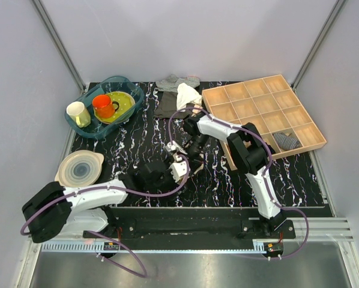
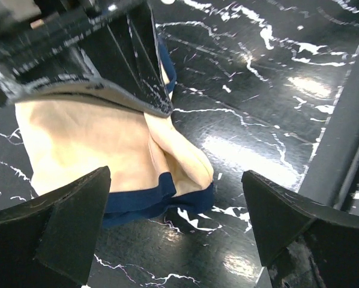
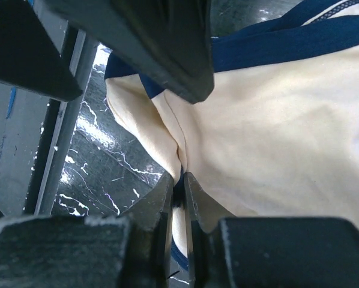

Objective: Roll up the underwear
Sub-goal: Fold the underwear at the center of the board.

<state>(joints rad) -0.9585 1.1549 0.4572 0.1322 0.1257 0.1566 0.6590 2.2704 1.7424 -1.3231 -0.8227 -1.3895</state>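
Observation:
The underwear (image 2: 101,144) is pale beige with dark navy edging and lies crumpled on the black marbled table. In the left wrist view my left gripper (image 2: 176,231) is open and empty, with its fingers (image 2: 53,222) straddling the near hem just above the table. My right gripper (image 3: 178,180) is shut on a pinched fold of the underwear (image 3: 275,126). It also shows in the left wrist view (image 2: 101,54), right over the far part of the fabric. In the top view both grippers, left (image 1: 178,168) and right (image 1: 193,155), meet mid-table and hide the underwear.
A teal tray (image 1: 128,84) holds a cream cup, an orange mug and a yellow plate at back left. A pale plate (image 1: 79,168) sits at left. A wooden compartment box (image 1: 263,111) stands at right. A white cloth (image 1: 187,95) and grey striped cloths (image 1: 174,81) lie at the back.

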